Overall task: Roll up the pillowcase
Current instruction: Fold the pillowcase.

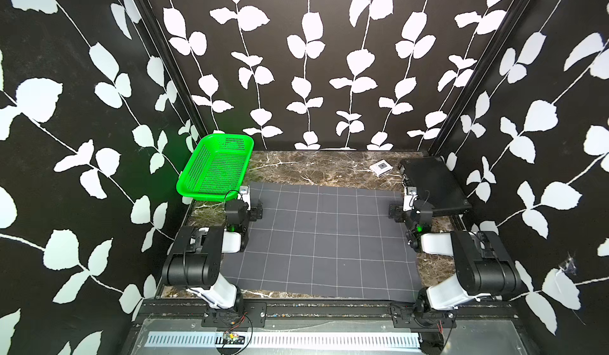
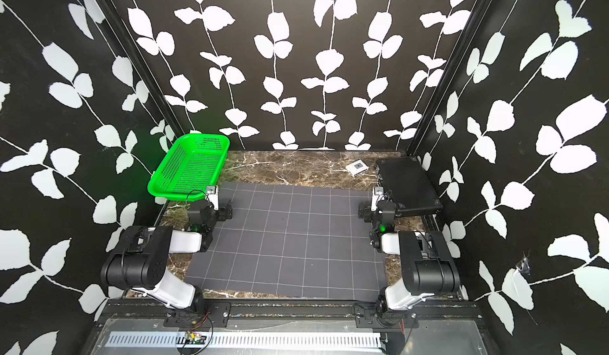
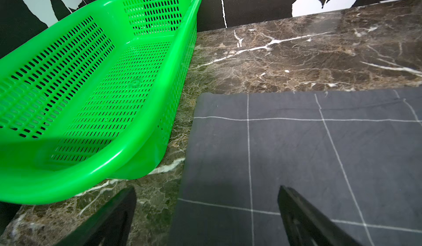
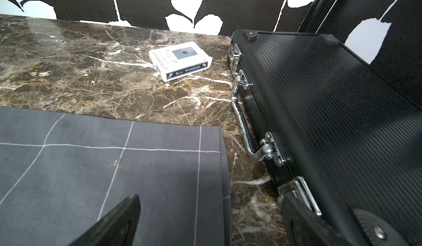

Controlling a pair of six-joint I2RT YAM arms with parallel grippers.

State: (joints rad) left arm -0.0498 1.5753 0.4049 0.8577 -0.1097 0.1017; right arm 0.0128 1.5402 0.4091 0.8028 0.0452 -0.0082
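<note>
Here's the pillowcase (image 1: 323, 238), dark charcoal-grey fabric with thin white grid lines, spread flat as one big open rectangle (no roll started yet), faintly creased, one far corner just beside the green basket (image 1: 227, 136), not touching it

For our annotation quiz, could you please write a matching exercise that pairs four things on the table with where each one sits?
Things:
1. pillowcase
2. basket
3. card box
4. black case

Places or states:
A. far left corner, empty
B. spread flat in the middle
C. far right corner
D. at the back, just left of the case

Pairs: 1-B, 2-A, 3-D, 4-C
</note>
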